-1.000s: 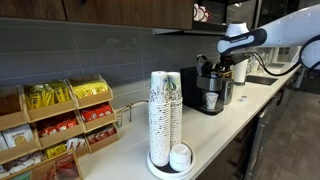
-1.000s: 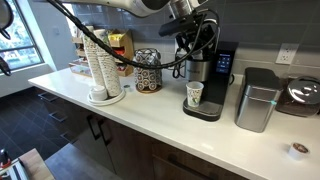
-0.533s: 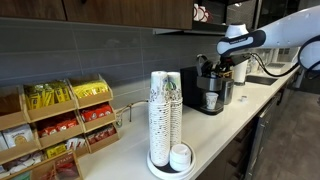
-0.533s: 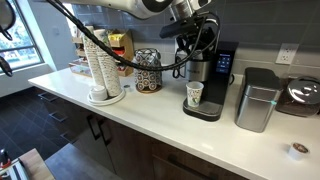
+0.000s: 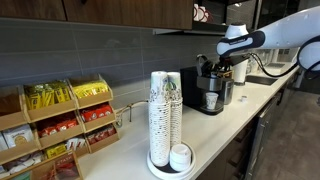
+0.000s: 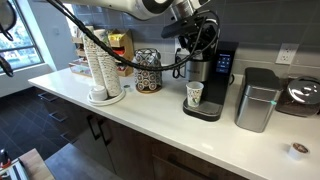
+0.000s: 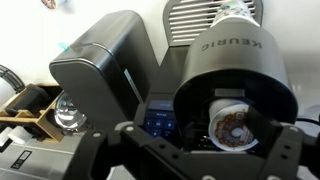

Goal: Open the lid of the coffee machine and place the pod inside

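Your pincer [image 7: 190,152] hangs spread, nothing between its fingers, directly above the coffee machine [image 6: 205,82], marked KEURIG; the lid [image 7: 240,55] stands open; a paper cup [image 7: 235,125] stands beneath; the machine sits on the desk [image 6: 150,115], beside a grey box [image 6: 258,98].

In an exterior view, the long white countertop [image 5: 245,122] carries a black boxy coffee machine with a silver-grey front [image 5: 198,90]. A patterned paper cup [image 5: 211,101] stands under its spout. The white robot arm [image 5: 285,30] reaches in from the upper right, with its dark gripper [image 5: 217,67] directly over the machine top (contact cannot be confirmed). Nearer the camera, tall stacked paper cups [image 5: 165,108] stand on a round white tray [image 5: 158,168]. A wooden rack of yellow and red packets [image 5: 55,128] stands at the left.
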